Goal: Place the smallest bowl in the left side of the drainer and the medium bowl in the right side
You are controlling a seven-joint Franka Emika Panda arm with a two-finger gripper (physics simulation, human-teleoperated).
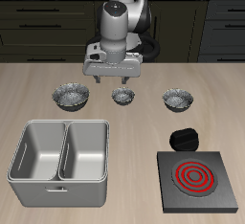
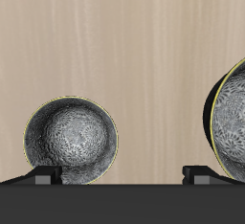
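- Three grey speckled bowls are sitting in a row on the worktop (image 1: 144, 123), behind the drainer (image 1: 61, 150); the smallest bowl (image 1: 122, 96) is lying in the middle of that row, just past the drainer's far corner nearest the stove (image 1: 198, 179).
- The medium bowl (image 1: 177, 99) is resting farther from the drainer, and the largest bowl (image 1: 71, 96) is lying directly behind the drainer's back wall. Both compartments are showing nothing inside.
- The gripper (image 1: 114, 78) is hanging above the row with its fingers (image 2: 46, 174) spread and holding nothing. It is sitting off-centre, over the gap between the smallest bowl and the largest one.
- In the wrist view the smallest bowl (image 2: 70, 142) is showing whole near one fingertip, while a bigger bowl (image 2: 228, 123), probably the largest, is cutting in at the frame's edge beside the other.
- Risk one: coming straight down from here, a finger is likely to be landing on the small bowl's smooth rim instead of straddling it, tipping or skidding the bowl away from the drainer.
- Risk two: drifting toward the largest bowl means picking the wrong bowl, since the three are looking nearly alike.
- Risk three: a thin-rim pinch is likely to be slipping during the carry, dropping the bowl onto the drainer's dividing wall or into the wrong compartment.
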